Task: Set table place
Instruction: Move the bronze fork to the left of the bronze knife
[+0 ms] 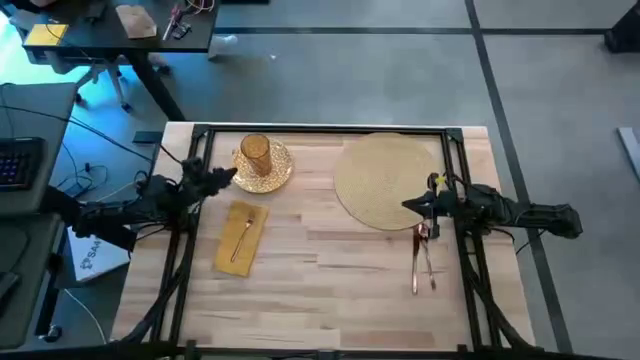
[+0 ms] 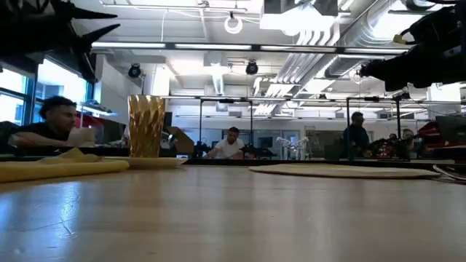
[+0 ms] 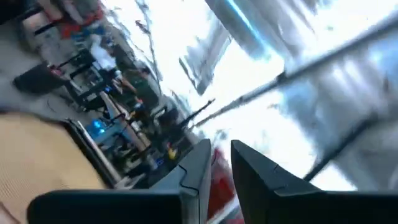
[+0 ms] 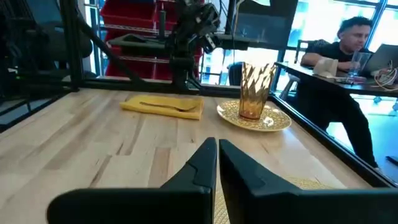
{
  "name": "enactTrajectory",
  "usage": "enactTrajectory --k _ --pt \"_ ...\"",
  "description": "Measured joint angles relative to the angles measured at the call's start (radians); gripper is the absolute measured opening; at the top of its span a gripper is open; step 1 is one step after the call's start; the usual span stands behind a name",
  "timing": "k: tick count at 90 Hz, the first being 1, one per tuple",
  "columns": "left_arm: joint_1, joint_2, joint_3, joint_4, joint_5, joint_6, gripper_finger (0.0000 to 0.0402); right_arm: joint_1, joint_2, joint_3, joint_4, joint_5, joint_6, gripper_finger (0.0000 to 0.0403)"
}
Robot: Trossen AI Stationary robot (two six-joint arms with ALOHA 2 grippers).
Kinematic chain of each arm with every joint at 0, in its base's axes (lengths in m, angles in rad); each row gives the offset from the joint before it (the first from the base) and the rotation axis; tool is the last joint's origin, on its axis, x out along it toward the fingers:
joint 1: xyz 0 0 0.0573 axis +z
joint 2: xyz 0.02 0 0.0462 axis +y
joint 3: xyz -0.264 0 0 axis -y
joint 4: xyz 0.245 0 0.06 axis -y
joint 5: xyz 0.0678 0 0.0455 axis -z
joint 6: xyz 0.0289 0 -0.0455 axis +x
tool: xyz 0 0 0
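Scattered for now: glass [image 1: 255,154] upright on plate [image 1: 263,166] at the far left of the table [image 1: 330,300], fork [image 1: 241,238] lying on napkin [image 1: 240,238] just nearer, mat [image 1: 390,180] bare at far right, remaining cutlery [image 1: 425,260] beside its near edge. Left claw [image 1: 222,177] raised just beside the plate, fingers a little apart; right claw [image 1: 410,205] over the mat's near edge, fingers together, holding nothing. Probably fragile and slippery, that ribbed glass, best gripped low across the body; plate stiff, best pinched at the rim; napkin limp, cutlery thin; no readable writing.
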Motion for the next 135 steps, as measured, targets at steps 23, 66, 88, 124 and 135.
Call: enactTrajectory --k 23,66,88,124,135 --pt "-0.021 0.173 0.24 -0.328 0.247 0.222 0.0046 0.0 0.0 0.0 0.0 0.0 0.0 0.0" --pt "-0.115 0.888 0.755 -0.832 0.284 0.038 0.0046 0.0 0.0 0.0 0.0 0.0 0.0 0.0" --pt "-0.106 1.076 0.764 -0.647 0.319 -0.139 0.0046 0.0 -0.001 0.0 0.0 0.0 0.0 0.0" --pt "-0.171 1.201 0.805 -1.599 0.342 -0.335 0.0054 0.0 0.0 0.0 0.0 0.0 0.0 0.0" --pt "-0.141 1.224 0.732 -1.566 0.359 -0.254 0.0086 0.0 0.0 0.0 0.0 0.0 0.0 0.0"
